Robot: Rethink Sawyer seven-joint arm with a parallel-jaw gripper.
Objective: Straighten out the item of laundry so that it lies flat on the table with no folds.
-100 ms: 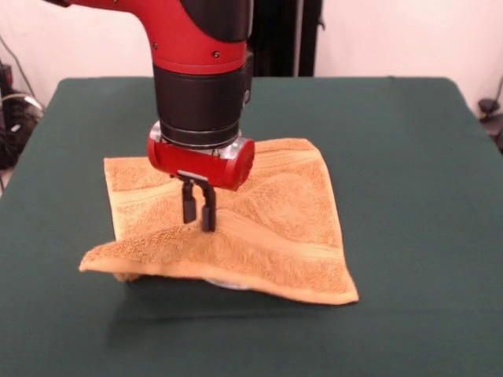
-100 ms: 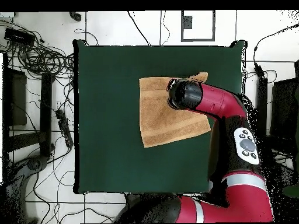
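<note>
The item of laundry (image 1: 267, 212) is an orange-tan terry towel lying on the dark green table (image 1: 409, 157). Its near edge is lifted off the cloth in a ridge, with a shadow under it, and a wave runs across its middle. My gripper (image 1: 198, 214) hangs straight down over the towel's left-middle part, its two black fingers close together with the tips a little above the towel's surface. Seen from overhead, the towel (image 2: 160, 119) lies right of the table's (image 2: 105, 146) middle, and the arm's wrist covers its upper right part; the gripper is hidden there.
Cables and dark equipment (image 2: 35, 58) lie on the floor beside the table in the overhead view. The arm's red body (image 2: 233, 140) reaches over the table's right edge. More cables (image 1: 12, 110) show at the left of the front view.
</note>
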